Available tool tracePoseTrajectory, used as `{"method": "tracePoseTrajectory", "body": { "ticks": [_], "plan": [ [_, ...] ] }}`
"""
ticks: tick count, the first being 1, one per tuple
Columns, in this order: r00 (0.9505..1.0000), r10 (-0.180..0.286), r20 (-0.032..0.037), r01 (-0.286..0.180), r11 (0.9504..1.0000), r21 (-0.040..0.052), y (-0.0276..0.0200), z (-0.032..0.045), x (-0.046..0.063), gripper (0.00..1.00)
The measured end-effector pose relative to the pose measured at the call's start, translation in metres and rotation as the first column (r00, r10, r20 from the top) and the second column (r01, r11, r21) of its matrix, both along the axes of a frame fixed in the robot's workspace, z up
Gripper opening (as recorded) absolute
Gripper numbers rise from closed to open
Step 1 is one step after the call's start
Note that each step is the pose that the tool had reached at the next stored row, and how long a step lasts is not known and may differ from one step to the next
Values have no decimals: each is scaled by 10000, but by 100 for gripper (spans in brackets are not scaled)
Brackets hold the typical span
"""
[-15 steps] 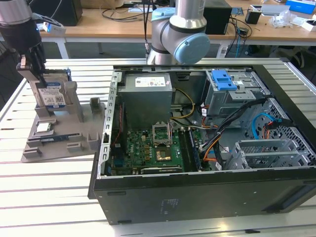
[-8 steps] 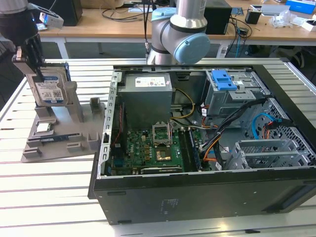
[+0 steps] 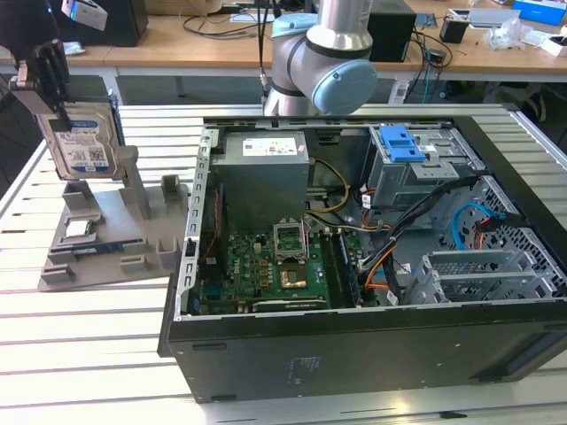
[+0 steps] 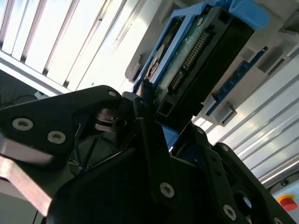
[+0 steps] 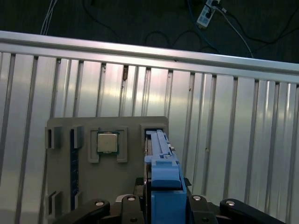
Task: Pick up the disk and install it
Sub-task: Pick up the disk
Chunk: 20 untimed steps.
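Note:
The disk (image 3: 81, 142) is a silver drive with a blue-and-white label in a blue carrier. It stands upright at the exterior view's left, over the grey fixture (image 3: 111, 235). My gripper (image 3: 49, 75) is shut on its upper edge. In the first wrist view the blue carrier edge of the disk (image 5: 162, 177) runs between my gripper (image 5: 163, 201) fingers, above the fixture's slot (image 5: 148, 135). The second wrist view shows the disk (image 4: 196, 51) from its connector side, clamped in my gripper (image 4: 156, 116). Whether its lower edge still sits in the slot cannot be told.
An open computer case (image 3: 354, 354) lies at the exterior view's right, with a drive bay and blue latch (image 3: 399, 142) at its back. A small processor chip (image 5: 107, 142) rests in the fixture (image 5: 131, 128). The arm's joint (image 3: 319, 53) stands behind the case. The slatted table ends at a rail (image 5: 140, 49).

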<state>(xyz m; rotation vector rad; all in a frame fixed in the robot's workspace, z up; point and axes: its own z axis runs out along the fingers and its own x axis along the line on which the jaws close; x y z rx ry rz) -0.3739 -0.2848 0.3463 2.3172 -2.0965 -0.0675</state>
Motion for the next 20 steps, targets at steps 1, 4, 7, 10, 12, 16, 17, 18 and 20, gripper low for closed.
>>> {"method": "tracePoseTrajectory", "body": {
  "ticks": [1, 4, 7, 10, 12, 16, 17, 18, 20],
  "plan": [
    [10000, 0, -1, 0, 10000, -1, 0, 35, 0, 37],
    [10000, 0, -1, 0, 10000, 0, 0, 141, 0, 37],
    [10000, 0, -1, 0, 10000, -1, 0, 202, 0, 37],
    [10000, 0, 0, 0, 10000, -1, 0, 314, 0, 37],
    [10000, 0, -1, 0, 10000, -1, 0, 360, 0, 37],
    [10000, 0, -1, 0, 10000, 0, 0, 463, 0, 37],
    [10000, 0, -1, 0, 10000, -1, 0, 481, 0, 37],
    [10000, 0, -1, 0, 10000, -1, 0, 500, 0, 37],
    [10000, 0, -1, 0, 10000, -1, 0, 565, 0, 37]
  ]
}}
